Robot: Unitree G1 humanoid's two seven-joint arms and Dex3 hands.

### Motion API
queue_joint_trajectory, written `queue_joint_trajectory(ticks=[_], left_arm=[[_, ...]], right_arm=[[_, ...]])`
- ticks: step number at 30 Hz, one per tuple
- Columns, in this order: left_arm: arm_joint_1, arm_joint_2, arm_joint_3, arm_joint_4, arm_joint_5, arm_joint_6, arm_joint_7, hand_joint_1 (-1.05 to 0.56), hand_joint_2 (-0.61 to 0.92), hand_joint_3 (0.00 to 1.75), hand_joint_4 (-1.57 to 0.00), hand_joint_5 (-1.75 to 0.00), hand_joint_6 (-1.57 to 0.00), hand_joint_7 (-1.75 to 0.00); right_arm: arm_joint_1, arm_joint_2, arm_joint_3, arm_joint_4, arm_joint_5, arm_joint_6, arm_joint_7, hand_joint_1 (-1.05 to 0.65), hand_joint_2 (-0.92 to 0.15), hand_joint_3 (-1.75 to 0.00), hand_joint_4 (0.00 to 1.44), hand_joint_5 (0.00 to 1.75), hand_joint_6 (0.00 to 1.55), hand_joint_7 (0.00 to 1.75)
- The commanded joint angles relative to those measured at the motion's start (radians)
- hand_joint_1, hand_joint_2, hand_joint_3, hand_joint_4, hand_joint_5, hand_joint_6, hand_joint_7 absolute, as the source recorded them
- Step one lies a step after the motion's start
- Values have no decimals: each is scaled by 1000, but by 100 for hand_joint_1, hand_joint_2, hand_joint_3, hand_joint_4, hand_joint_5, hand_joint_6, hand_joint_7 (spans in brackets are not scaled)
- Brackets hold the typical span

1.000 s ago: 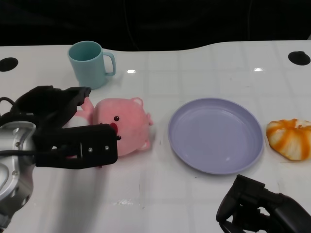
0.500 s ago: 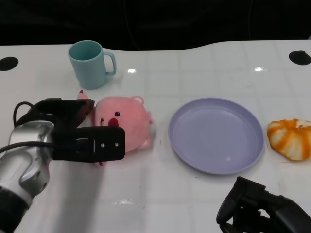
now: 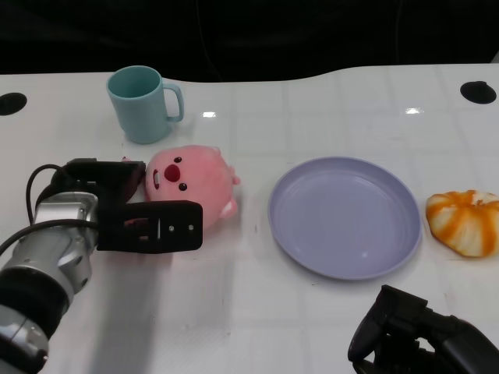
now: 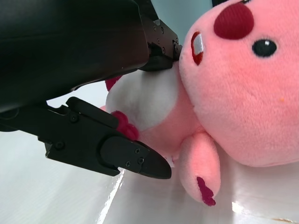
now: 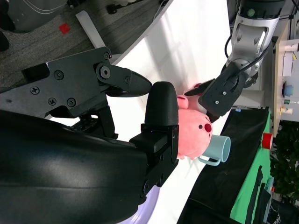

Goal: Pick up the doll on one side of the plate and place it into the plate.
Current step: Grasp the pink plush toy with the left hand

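While my left hand (image 3: 129, 206) is open around the pink doll (image 3: 191, 183) on the white table (image 3: 312, 109), the items stand as follows.

Doll: plush, pink, round-headed, dark red nose, black eyes, face turned up toward my head camera. It sits on the table left of the plate, apart from it, just in front of the mug. My left wrist view shows black fingers (image 4: 117, 149) on both sides of its white-bellied body, one low against a leg, one high pressed at the neck.

Plate (image 3: 296, 234): lavender, round, shallow, lying flat at the middle right of the table, nothing in it.

Mug (image 3: 144, 101): pale teal, upright, handle to the right, at the back left, near the doll.

Orange-and-white soft toy (image 3: 464, 222): rounded, striped, at the table's right edge, just beside the plate but not touching it.

My right hand (image 3: 413, 339): low at the near right edge, in front of the plate, fingers curled in, holding nothing.
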Motion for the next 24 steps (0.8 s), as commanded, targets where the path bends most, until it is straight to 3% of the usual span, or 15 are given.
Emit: queue_joint_trajectory(ticks=[1,2,4,5,6,8,10,11,12,14,17,24], left_arm=[[17,-14,15,72,-36,-26,40,-36,89,0,-45,-15,-54,-5],[19,-16,24,85,-51,-44,61,-29,89,0,-64,-16,-68,-5],[23,-20,32,115,-65,-86,117,-23,89,0,-82,-25,-84,-5],[24,-22,32,130,-68,-106,148,-20,91,1,-80,-89,-96,-3],[26,-22,33,142,-71,-125,177,-20,91,3,-77,-116,-101,-4],[27,-22,42,151,-86,-153,205,-25,92,4,-75,-147,-116,-8],[27,-21,43,159,-93,-172,231,-27,92,5,-74,-155,-121,-10],[27,-19,39,163,-92,-181,248,-27,92,12,-73,-167,-101,-66],[29,-17,39,164,-93,-194,269,-27,92,15,-73,-170,-83,-107],[31,-14,42,169,-98,-217,304,-27,92,29,-77,-174,-63,-159],[38,-6,49,169,-104,-251,350,-23,92,33,-80,-175,-58,-173],[56,20,70,130,-114,-294,393,-22,88,31,-81,-175,-60,-175]], right_arm=[[8,-4,-1,-13,8,7,-4,-26,-84,-66,64,175,46,164],[9,-4,-2,-12,9,7,-3,-26,-84,-65,64,175,46,164],[8,-4,-3,-8,10,1,-2,-26,-85,-65,64,175,46,164],[6,-3,-4,-5,10,-1,-2,-26,-85,-65,64,175,46,164],[6,-3,-4,-3,11,-1,-2,-25,-85,-64,64,175,46,164],[3,-1,-4,1,12,-1,-2,-25,-85,-64,64,175,46,164],[1,0,-4,8,13,-5,-2,-25,-85,-64,64,175,46,164],[0,1,-4,11,13,-7,-1,-25,-85,-64,64,175,46,164],[-1,1,-4,13,12,-8,-1,-25,-85,-63,64,175,46,164],[-2,1,-3,18,11,-12,-1,-26,-85,-63,64,175,46,164],[-2,2,-3,19,14,-6,-2,-25,-86,-63,64,175,46,163],[4,4,5,21,5,-17,-6,-23,-86,-63,64,175,46,163]])
